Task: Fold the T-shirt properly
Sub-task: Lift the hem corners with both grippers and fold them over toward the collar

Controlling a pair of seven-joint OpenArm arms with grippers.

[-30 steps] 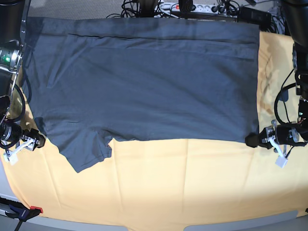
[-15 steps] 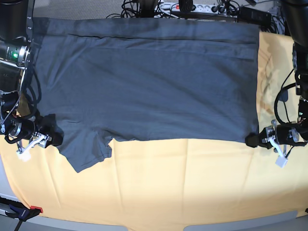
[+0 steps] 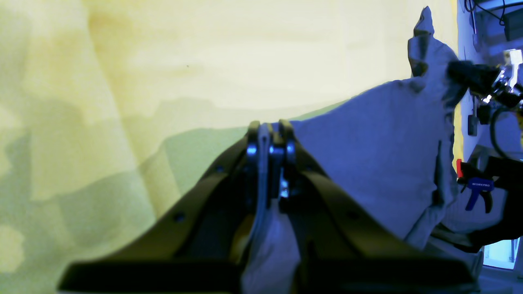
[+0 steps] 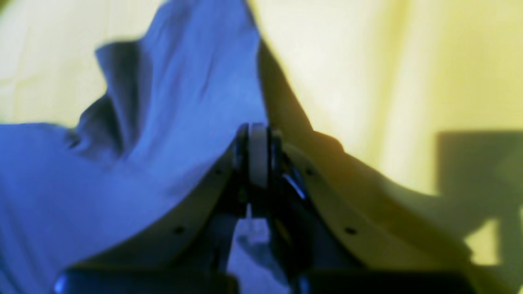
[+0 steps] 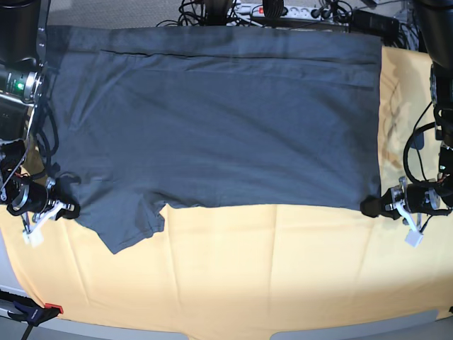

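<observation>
The dark grey T-shirt (image 5: 212, 120) lies spread flat across the yellow-covered table, with a sleeve sticking out at the lower left. My left gripper (image 5: 368, 206) is on the base view's right, shut on the shirt's lower right corner. The left wrist view shows its fingers (image 3: 269, 132) pinching the fabric (image 3: 380, 143). My right gripper (image 5: 69, 207) is on the base view's left, closing on the shirt's lower left edge. The right wrist view shows it (image 4: 257, 136) nearly closed with cloth (image 4: 163, 122) bunched at its left.
A yellow cloth (image 5: 248, 276) covers the table. Cables and a power strip (image 5: 276, 10) lie along the back edge. A blue and red clamp (image 5: 32, 312) sits at the front left corner. Arm bases stand at both sides.
My right gripper moved in from beside the shirt onto its lower left edge, then drew slightly back left, closing on it. My left gripper stayed put.
</observation>
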